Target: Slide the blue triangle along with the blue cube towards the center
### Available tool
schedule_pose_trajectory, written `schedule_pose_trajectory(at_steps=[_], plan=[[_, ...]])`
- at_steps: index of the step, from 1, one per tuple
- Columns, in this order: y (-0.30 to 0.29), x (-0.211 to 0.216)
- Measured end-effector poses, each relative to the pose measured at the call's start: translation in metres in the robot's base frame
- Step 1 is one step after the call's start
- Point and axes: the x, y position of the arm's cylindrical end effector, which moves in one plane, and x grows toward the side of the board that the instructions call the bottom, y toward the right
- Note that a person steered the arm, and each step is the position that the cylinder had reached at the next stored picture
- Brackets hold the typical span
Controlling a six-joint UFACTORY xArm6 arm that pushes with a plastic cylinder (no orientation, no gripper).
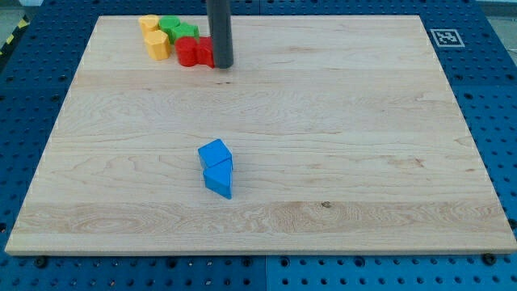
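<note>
- Pincer is a word with nothing to attach to on this rig, so wide, narrow or holding does not apply; what I have is a dark rod, and my tip sits near the desk's twelve o'clock edge, just beside the red block.
- Two yellow blocks and two green blocks crowd that same far corner, towards eleven o'clock from the middle.
- Task pieces lie well apart from my tip: the blue cube and the blue triangle touch each other, the triangle at the cube's six o'clock, both about seven o'clock of the centre.
- My read: pushing has not begun; this is the approach step.
- Next, I would bring my tip round to the pair's seven o'clock side and push towards one o'clock, keeping both in line so neither slips off.
- Pale wooden desk, bare around the pair, rests on a blue perforated base; a printed marker sits at its one o'clock corner.
</note>
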Motion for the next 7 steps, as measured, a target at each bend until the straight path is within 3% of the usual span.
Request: schedule_pose_trajectory(at_steps=[3, 4, 6, 7], plan=[[-0.031, -0.032], [0.005, -0.004], [0.120, 0.154], [0.136, 0.245]])
